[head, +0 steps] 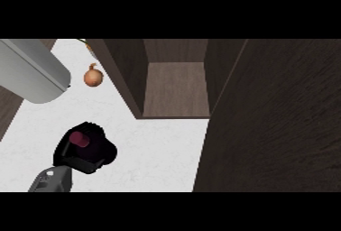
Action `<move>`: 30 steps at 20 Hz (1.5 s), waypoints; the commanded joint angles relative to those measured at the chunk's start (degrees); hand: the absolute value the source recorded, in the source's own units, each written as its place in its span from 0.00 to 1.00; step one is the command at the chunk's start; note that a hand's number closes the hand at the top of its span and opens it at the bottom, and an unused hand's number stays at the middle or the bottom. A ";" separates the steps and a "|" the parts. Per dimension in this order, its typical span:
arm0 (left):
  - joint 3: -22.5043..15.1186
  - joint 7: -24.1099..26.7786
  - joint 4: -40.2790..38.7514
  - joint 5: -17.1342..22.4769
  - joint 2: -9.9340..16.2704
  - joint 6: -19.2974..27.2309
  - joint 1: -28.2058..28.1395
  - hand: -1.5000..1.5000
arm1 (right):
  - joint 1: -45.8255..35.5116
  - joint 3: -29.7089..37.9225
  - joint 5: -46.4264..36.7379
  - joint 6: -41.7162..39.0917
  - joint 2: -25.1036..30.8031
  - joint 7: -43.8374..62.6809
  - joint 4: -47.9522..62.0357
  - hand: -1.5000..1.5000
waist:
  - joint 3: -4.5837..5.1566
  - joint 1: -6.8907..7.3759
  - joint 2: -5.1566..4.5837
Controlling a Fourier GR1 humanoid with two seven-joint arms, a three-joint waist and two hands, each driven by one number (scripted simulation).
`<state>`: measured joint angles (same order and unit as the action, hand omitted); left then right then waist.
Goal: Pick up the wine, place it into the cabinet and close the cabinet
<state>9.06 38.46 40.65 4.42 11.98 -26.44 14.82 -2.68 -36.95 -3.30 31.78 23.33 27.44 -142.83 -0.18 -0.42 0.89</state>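
Observation:
The wine bottle (pixel 80 139) shows as a dark red top and a near-black body between black fingers. My left hand (pixel 92 157) is curled round it at the lower left, above the white counter (pixel 160 153), and hides part of the bottle. The dark wooden cabinet (pixel 177 90) stands open at the back centre, its brown floor bare. It lies up and to the right of the hand, apart from it. Its open door (pixel 279 126) fills the right side. My right hand is out of sight.
A brown onion (pixel 93 76) lies on the counter left of the cabinet's side wall. A large grey rounded cylinder (pixel 30 70) reaches in from the upper left corner. White counter stretches between my hand and the cabinet front.

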 commanded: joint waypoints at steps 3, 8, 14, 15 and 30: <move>-2.00 2.87 9.42 -0.23 -7.42 7.00 -7.24 1.00 | 8.44 -3.99 -5.74 0.86 3.71 -0.37 -11.12 0.00 | 0.12 -0.16 -0.33; -5.19 0.88 16.35 -0.33 -8.86 5.43 -12.34 1.00 | 5.38 0.69 -2.56 0.26 4.65 2.21 -11.97 0.00 | 0.16 0.18 -0.58; -10.10 -8.56 31.81 2.15 -11.87 8.04 -18.14 1.00 | 7.18 -2.27 -4.81 2.88 4.60 1.53 -12.86 0.00 | 0.15 0.07 -0.25; -12.39 -6.45 31.86 1.03 -11.90 8.57 -20.05 1.00 | 4.11 1.60 -2.90 1.41 6.60 5.58 -14.53 0.00 | 0.21 0.22 -0.41; -25.86 -18.68 44.43 4.15 -11.98 31.06 -13.18 1.00 | 9.69 -1.92 -3.33 2.49 7.81 -1.10 -13.95 0.00 | 0.19 -0.59 -0.58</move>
<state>-15.65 21.36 83.74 8.83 0.05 0.48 -0.56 2.39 -37.87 -3.89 34.33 29.18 22.85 -144.07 0.02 -0.96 0.35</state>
